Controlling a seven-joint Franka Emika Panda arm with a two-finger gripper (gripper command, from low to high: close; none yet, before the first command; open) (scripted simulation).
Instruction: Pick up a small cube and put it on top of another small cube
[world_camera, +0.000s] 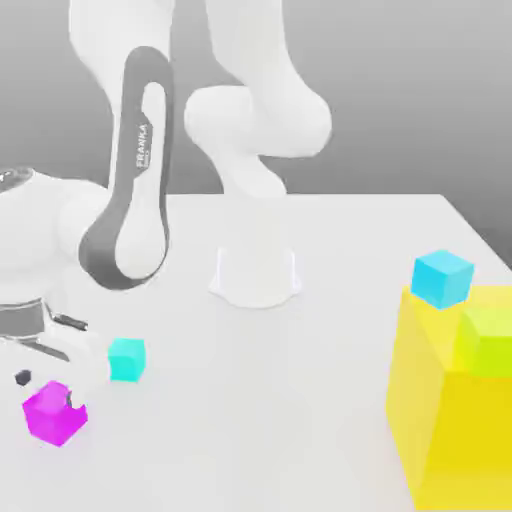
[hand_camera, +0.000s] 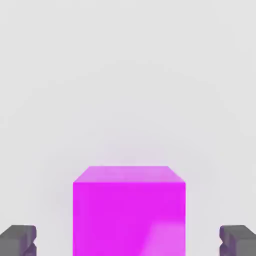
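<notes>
Exterior view shows the white Franka arm (world_camera: 135, 180) bent low over the white table (world_camera: 300, 400), with its hand at the exterior view's left edge. The gripper (world_camera: 45, 392) hangs just over the magenta cube (world_camera: 55, 413), which lies on the table near the lower corner at the exterior view's left. One dark fingertip (world_camera: 22, 377) is seen on the far left side of this cube and another one touches or almost touches its upper edge; from this view one cannot tell which. In the hand view the magenta cube (hand_camera: 129, 210) stands between the two grey fingertips (hand_camera: 19, 240), with clear space on each side, so the pincer is wide open and it holds nothing. A small cyan cube (world_camera: 127, 358) rests on the table just beside the magenta one, toward the exterior view's right, and the two are apart. Well apart, at the exterior view's right, there is a big yellow block (world_camera: 440, 420). On top of it sit a blue cube (world_camera: 443, 278) and a lime-green cube (world_camera: 488, 340).
</notes>
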